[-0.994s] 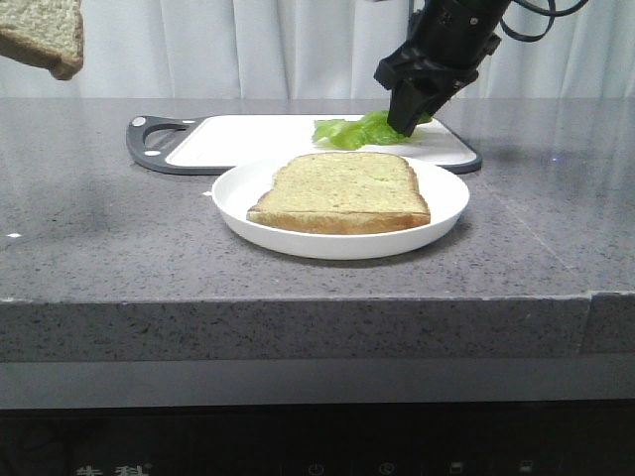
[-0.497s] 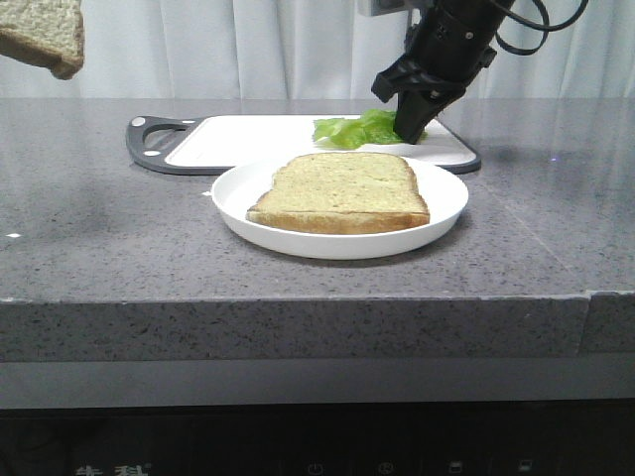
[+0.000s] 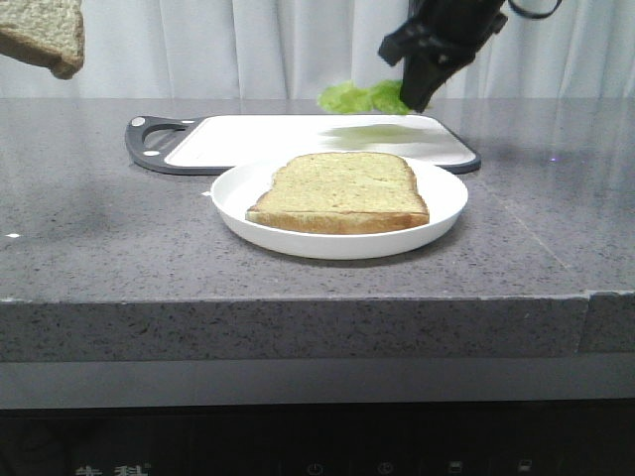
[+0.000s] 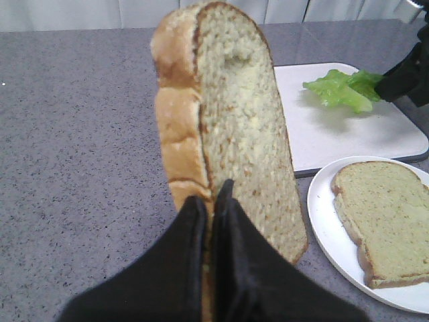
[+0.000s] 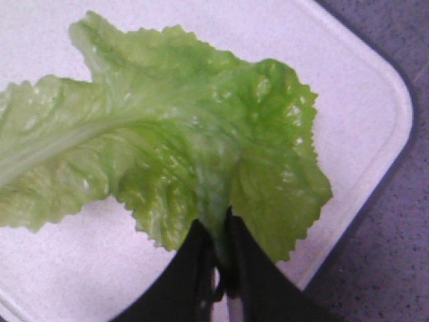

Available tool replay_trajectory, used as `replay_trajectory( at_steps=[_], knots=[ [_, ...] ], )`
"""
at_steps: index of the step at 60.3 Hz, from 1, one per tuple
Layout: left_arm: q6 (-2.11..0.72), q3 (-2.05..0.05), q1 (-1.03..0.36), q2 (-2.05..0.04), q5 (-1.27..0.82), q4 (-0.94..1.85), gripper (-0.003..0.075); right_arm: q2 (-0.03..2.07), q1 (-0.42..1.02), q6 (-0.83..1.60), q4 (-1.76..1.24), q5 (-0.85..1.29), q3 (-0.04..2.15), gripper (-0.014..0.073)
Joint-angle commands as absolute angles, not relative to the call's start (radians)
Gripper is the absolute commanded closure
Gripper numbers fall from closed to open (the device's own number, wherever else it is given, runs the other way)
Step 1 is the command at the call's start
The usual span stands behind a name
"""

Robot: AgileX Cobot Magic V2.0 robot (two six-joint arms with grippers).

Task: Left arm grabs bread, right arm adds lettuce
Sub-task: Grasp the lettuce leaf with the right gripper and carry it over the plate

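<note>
Above the cutting board (image 3: 298, 142) we see the lettuce (image 3: 359, 97) hanging in the air, clear of the board's white surface, pinched at one end by the right gripper (image 3: 417, 94). From the right wrist view we note its jaws closed on the leaf (image 5: 167, 147) near the stem edge, the fingers (image 5: 194, 268) pressed together with green showing between them, and the board (image 5: 348, 87) lying below. The leaf spreads out flat and ruffled away from the gripper.

We record the bread (image 3: 45, 35) held high, well apart from the board on its handle side, only partly in the front view. From the left wrist view the left gripper (image 4: 211, 201) has its jaws shut on the lower edge of the slice (image 4: 234, 127), which stands upright on edge, crust toward one side and speckled face toward the other.

A white plate (image 3: 442, 213) sits on the grey bench (image 3: 99, 248) just in front of the board, nearer the camera. On the plate lies a second slice (image 3: 342, 190), flat, face up. We see the plate's far rim close to the board's near edge; we cannot tell whether they touch.
</note>
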State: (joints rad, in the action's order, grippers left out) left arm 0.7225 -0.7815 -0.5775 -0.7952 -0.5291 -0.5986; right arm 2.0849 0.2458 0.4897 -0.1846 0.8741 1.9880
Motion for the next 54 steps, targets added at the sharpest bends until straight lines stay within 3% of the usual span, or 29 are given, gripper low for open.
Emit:
replay_trajectory(
  at_steps=[1, 21, 40, 54],
  knots=[
    [0.734, -0.81, -0.578, -0.786, -0.453, -0.623, 0.0741, 1.995, 0.241, 0.485, -0.188, 0.84, 2.021, 0.0655],
    [0.734, -0.81, -0.578, -0.786, -0.453, -0.623, 0.0741, 1.891, 0.241, 0.485, -0.19, 0.912, 1.992, 0.0655],
    [0.734, -0.81, -0.578, -0.786, -0.453, -0.623, 0.0741, 1.544, 0.262, 0.637, -0.366, 0.704, 1.547, 0.0655],
    [0.734, -0.81, -0.578, -0.788, -0.453, -0.623, 0.0741, 1.447, 0.351, 0.649, -0.376, 0.598, 1.314, 0.0655]
  ],
)
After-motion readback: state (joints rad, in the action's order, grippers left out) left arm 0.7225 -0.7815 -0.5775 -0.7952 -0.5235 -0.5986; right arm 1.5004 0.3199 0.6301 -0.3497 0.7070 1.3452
